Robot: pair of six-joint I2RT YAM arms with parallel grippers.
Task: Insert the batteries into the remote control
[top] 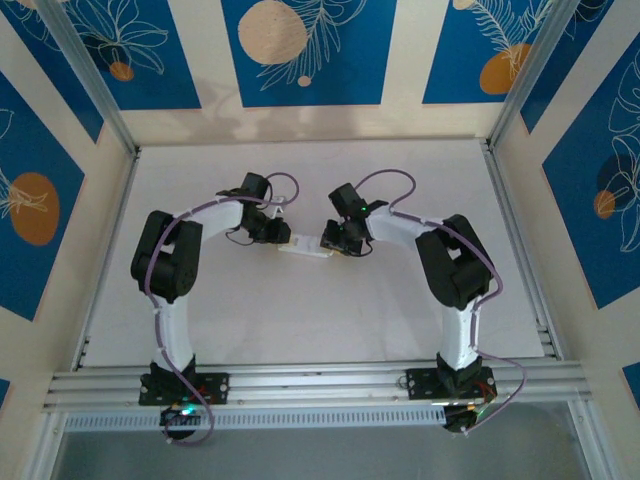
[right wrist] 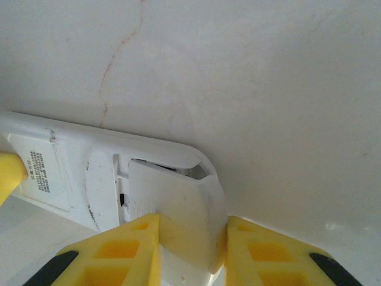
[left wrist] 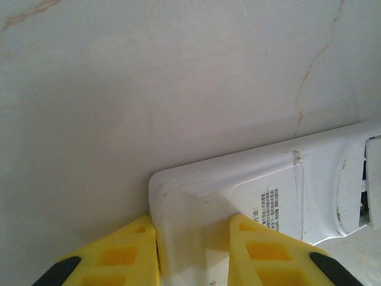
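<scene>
White tabletop (top: 300,330), remote control (top: 305,249) mid-table, back side up, long axis running left-right between both arms. Left gripper (left wrist: 191,225) clamps its left end. Right gripper (right wrist: 191,223) pinches the cover (right wrist: 169,190), sitting tilted over the compartment at the right end.

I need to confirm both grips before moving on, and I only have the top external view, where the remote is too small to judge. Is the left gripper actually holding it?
Observer: Yes. The left gripper is clamped on one end of the remote control, whose labelled back faces the wrist camera.
Operator: And the right one?
Observer: The right gripper has its yellow fingers against both sides of the white battery cover at the other end.
Operator: Is the cover seated?
Observer: No. It sits tilted, with an open gap at its far edge.
</scene>
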